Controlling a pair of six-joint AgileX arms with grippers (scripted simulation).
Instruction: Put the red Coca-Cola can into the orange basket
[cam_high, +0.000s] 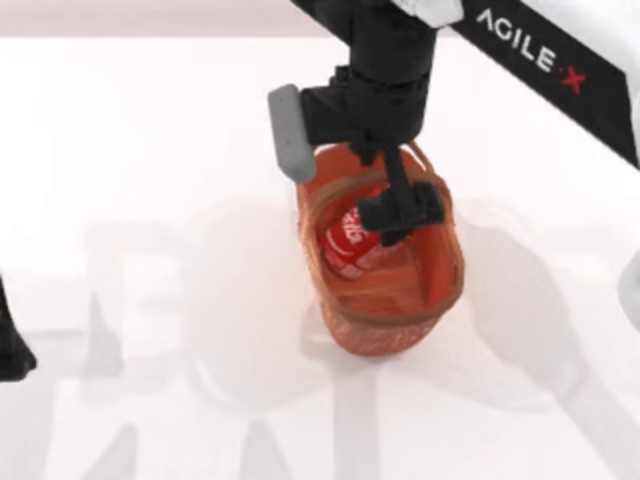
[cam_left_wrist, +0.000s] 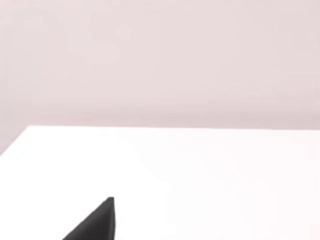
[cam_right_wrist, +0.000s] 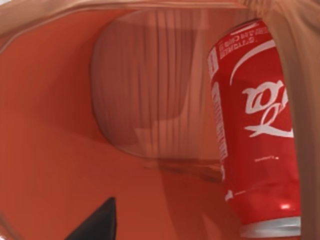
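The orange basket (cam_high: 385, 335) stands at the middle of the table. Inside it lies the red Coca-Cola can (cam_high: 350, 240), tilted against the wall on the basket's left side. My right gripper (cam_high: 400, 212) reaches down into the basket just right of the can, open and holding nothing. The right wrist view shows the can (cam_right_wrist: 255, 130) leaning beside the ribbed floor (cam_right_wrist: 150, 85), apart from the one dark fingertip (cam_right_wrist: 100, 222) that shows. My left arm (cam_high: 10, 350) is parked at the table's left edge, with one fingertip (cam_left_wrist: 100, 222) over bare table.
The right arm's white link (cam_high: 560, 70) crosses the upper right, and its grey wrist block (cam_high: 290, 132) hangs over the basket's back left rim. The basket's brown handle (cam_high: 428, 165) arches beside the gripper.
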